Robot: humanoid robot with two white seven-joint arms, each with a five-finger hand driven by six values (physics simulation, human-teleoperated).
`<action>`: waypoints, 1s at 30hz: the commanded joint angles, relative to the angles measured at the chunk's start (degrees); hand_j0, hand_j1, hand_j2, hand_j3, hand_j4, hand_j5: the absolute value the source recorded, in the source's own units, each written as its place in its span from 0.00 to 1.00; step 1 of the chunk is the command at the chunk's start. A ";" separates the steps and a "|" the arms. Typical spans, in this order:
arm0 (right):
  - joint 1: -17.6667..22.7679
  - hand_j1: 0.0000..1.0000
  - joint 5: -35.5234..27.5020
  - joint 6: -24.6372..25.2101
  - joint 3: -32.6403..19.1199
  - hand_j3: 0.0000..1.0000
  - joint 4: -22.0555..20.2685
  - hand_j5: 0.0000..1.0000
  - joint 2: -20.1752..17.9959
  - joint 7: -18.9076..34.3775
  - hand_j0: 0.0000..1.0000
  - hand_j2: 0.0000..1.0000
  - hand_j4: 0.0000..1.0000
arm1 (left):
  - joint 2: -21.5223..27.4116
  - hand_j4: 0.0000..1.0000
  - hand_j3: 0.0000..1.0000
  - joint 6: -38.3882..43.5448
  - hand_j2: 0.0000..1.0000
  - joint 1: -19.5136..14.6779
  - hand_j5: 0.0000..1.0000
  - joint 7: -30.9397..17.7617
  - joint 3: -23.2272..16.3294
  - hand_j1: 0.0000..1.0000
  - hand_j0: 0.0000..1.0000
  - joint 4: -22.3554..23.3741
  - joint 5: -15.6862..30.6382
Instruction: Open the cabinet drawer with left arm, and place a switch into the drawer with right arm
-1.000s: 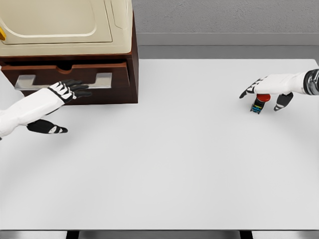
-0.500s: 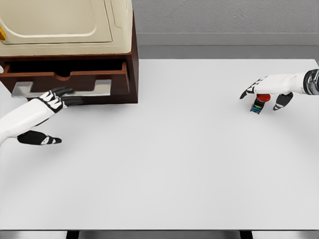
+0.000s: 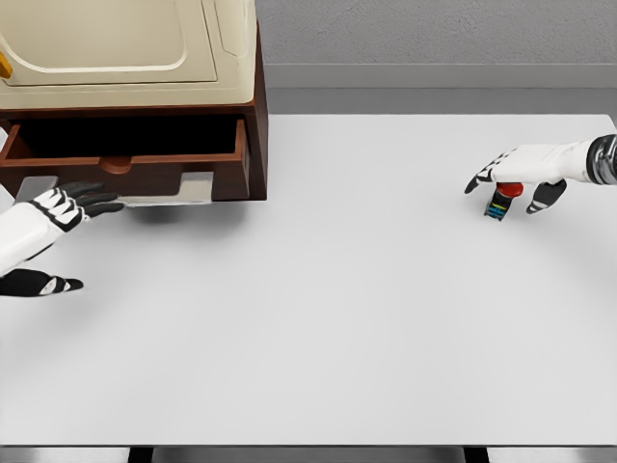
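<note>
Drawer-opening step judged to be in hand. The drawer (image 3: pixel 125 159) of the brown cabinet (image 3: pixel 253 116) is seen partly pulled out toward the camera, its dark inside exposed along the top. The left hand (image 3: pixel 67 205) is placed at the pale metal handle (image 3: pixel 183 189) on the drawer front, fingers (image 3: pixel 96 198) laid flat along the handle's left part; whether they are hooked round it cannot be told. The thumb is held apart, lower down, over the table (image 3: pixel 318 309). A cream appliance (image 3: pixel 125 48) is seen on top of the cabinet. The switch (image 3: pixel 501 201), small, with a red cap and a dark body showing coloured marks, is found at the far right of the table, well apart from the cabinet. The right hand (image 3: pixel 516 177) is arched over it, fingers curved down around it; the hand is still open, the switch not yet grasped. The switch's long axis is seen tilted, red cap up and toward the right, dark end down and toward the left. Next move, as judged: the drawer to be drawn out further for a clear opening, then the switch to be lifted and carried leftward across the table to above the open drawer.
</note>
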 commanded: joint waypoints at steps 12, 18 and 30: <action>-0.09 0.66 -0.91 0.13 -0.34 0.66 0.04 0.66 -0.04 -0.02 0.66 0.66 0.66 | -0.25 1.00 1.00 0.14 1.00 1.06 1.00 0.00 8.66 1.00 1.00 -0.20 5.25; -0.09 0.66 -1.00 0.13 -0.42 0.66 0.04 0.66 -0.04 -0.02 0.66 0.66 0.66 | -2.44 1.00 1.00 0.14 1.00 -4.92 1.00 -0.27 8.30 1.00 1.00 -0.20 5.25; -0.18 0.53 -1.00 0.13 -0.42 0.53 0.04 0.53 -0.04 -0.02 0.53 0.53 0.53 | -11.76 1.00 1.00 0.14 1.00 -7.03 1.00 -0.44 9.00 1.00 1.00 -0.20 4.90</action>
